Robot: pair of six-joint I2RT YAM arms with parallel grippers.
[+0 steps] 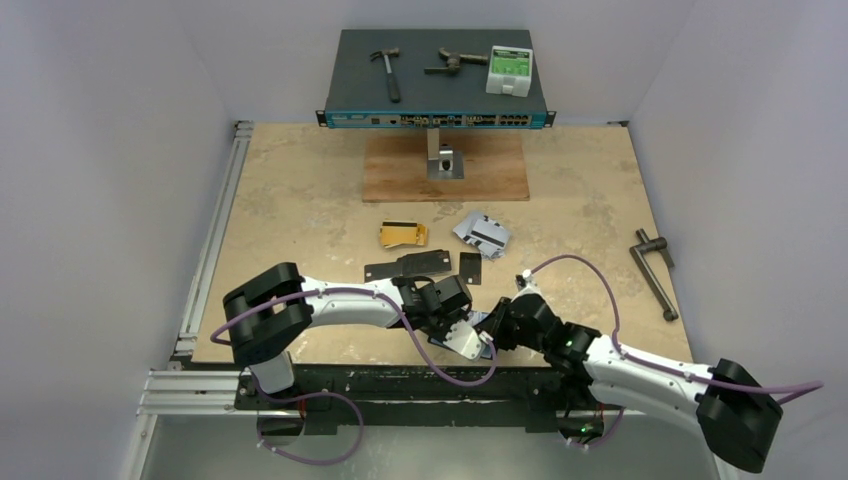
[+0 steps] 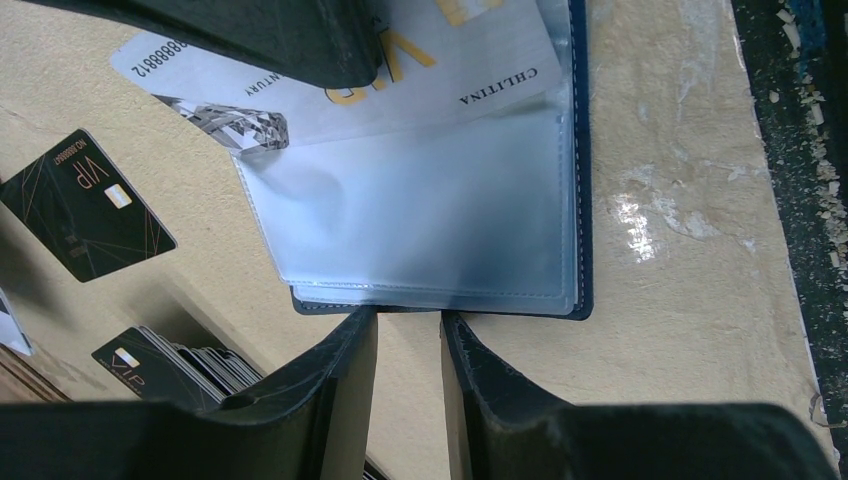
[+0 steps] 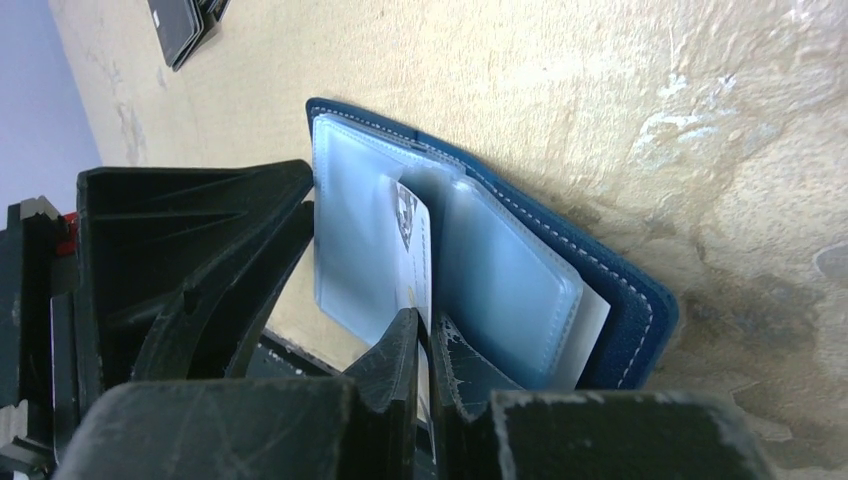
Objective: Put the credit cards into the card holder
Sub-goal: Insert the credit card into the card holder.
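The right end effector [image 3: 425,325] fills the foreground of its wrist view, its jaws pinched almost together on the edge of a silver card [image 3: 415,250]. That card runs straight ahead of the fingertips into a clear sleeve [image 2: 420,210] of the card holder [image 3: 630,310], which lies open on the desk [image 1: 300,200]. Gripping the card by its trailing edge leaves the leading end free to slide into the pocket, and it looks only partly in.

Facing it, the left end effector [image 2: 408,318] has a narrow gap between its jaws and nothing in it. Its tips sit right at the holder's near edge, apparently bracing the holder against the push.

Both arms reach low and inward, their wrists meeting close in front of the bases. The other credit cards [image 1: 410,266] lie well beyond both end effectors, farther up the desk.
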